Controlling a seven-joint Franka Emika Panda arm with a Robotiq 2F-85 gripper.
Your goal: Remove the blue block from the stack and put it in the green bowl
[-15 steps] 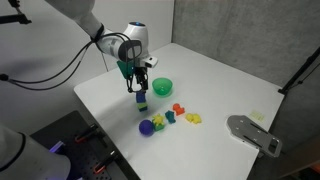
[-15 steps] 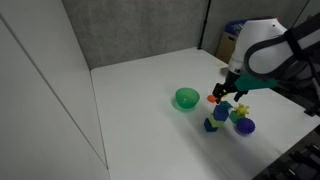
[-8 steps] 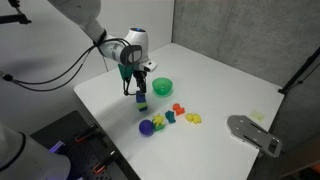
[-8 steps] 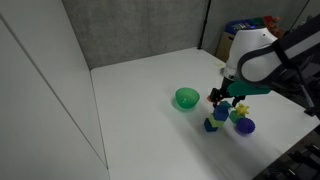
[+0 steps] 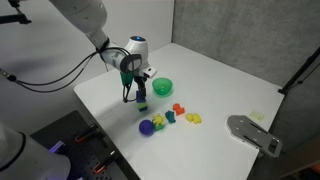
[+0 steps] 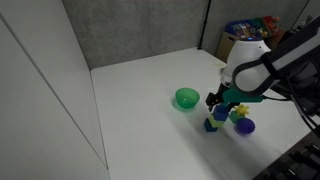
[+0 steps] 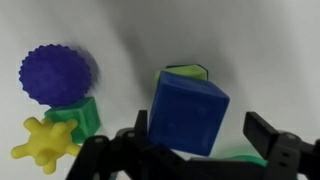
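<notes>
Tool (image 7: 200, 138) is seen spread apart, one finger on each side of the blue block (image 7: 188, 108), w/ a clear gap on one side and little or none on the other. Nothing is clamped yet. The block is judged to sit on top of the light green cube (image 7: 186, 70), whose edges peek out beneath it in the wrist view. So the stack (image 5: 142, 102) is intact on the bench (image 5: 230, 75), just beside the green bowl (image 5: 162, 86).

Step in hand: the grasp. It is best done w/ the fingers centred, so both pads meet opposite flat faces together. The block looks turned a bit vs. the jaw line, so a small wrist turn is advised; otherwise the block could twist or the lower cube be dragged. Fingers should be kept at the top cube's height only. Once closed, a straight lift is needed before any sideways move to the bowl.

Containers: only one, the green bowl. Nothing is seen in it in both exterior views, though detail is small. Purple spiky ball (image 7: 55, 72), a yellow star toy (image 7: 45, 145) and a green piece (image 7: 78, 118) lie near the stack, outside the bowl, so finger room is tight on that side.
</notes>
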